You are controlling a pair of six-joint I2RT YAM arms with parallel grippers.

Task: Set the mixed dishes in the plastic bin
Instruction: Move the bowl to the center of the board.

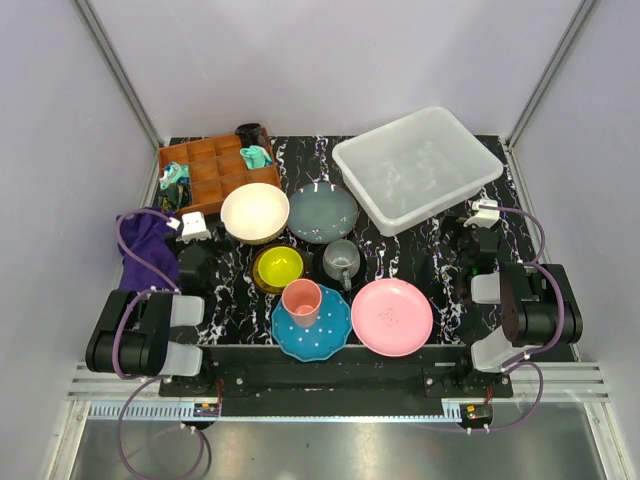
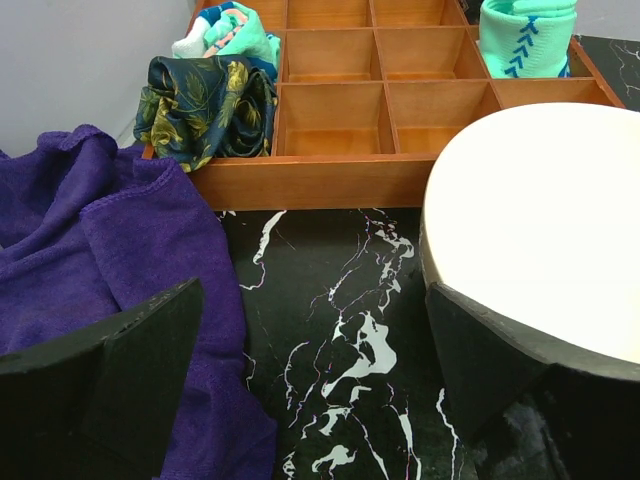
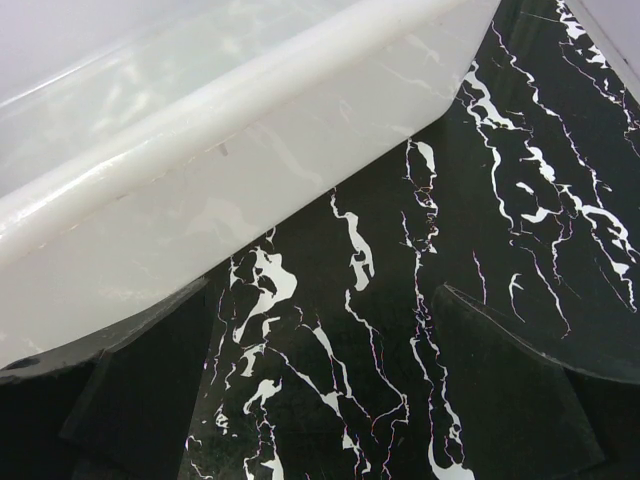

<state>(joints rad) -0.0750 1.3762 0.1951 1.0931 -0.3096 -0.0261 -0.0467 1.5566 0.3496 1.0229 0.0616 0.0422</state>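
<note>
In the top view the dishes sit mid-table: cream bowl (image 1: pixel 254 212), grey-blue plate (image 1: pixel 322 213), small yellow bowl (image 1: pixel 278 268), grey mug (image 1: pixel 341 260), pink cup (image 1: pixel 301 302) standing on the blue dotted plate (image 1: pixel 325 338), and pink plate (image 1: pixel 392 316). I cannot make out the black saucer. The plastic bin (image 1: pixel 418 167) stands empty at the back right. My left gripper (image 1: pixel 192 230) (image 2: pixel 312 300) is open and empty, low beside the cream bowl (image 2: pixel 540 220). My right gripper (image 1: pixel 484 215) (image 3: pixel 320 295) is open and empty just right of the bin (image 3: pixel 200 190).
A brown wooden compartment tray (image 1: pixel 215 172) (image 2: pixel 330 180) with rolled cloths stands at the back left. A purple cloth (image 1: pixel 148 245) (image 2: pixel 90 240) lies at the left edge, under my left finger. Grey walls close in on three sides.
</note>
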